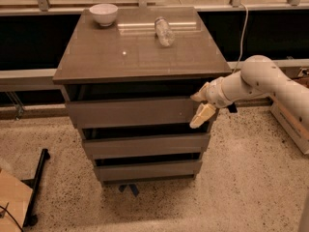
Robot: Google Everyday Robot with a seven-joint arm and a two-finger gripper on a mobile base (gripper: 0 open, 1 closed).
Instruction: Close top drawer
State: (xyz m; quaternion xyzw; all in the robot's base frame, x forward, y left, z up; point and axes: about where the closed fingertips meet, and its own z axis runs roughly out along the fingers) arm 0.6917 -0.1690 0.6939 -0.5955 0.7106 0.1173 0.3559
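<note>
The top drawer (130, 111) is the uppermost of three in a grey-brown cabinet (140, 52). Its flat front sits just below the cabinet top, with a dark gap above it. My gripper (201, 106) is at the right end of that drawer front, reaching in from the right on a white arm (260, 81). Its two pale fingers are spread apart. The upper one is near the front's top edge and the lower one (203, 115) lies against the front's right end. It holds nothing.
A white bowl (104, 13) and a clear bottle lying on its side (164, 31) rest on the cabinet top. The two lower drawers (145, 145) stick out slightly. A wooden crate (292, 124) is at the right and a black stand (36, 187) on the floor at the left.
</note>
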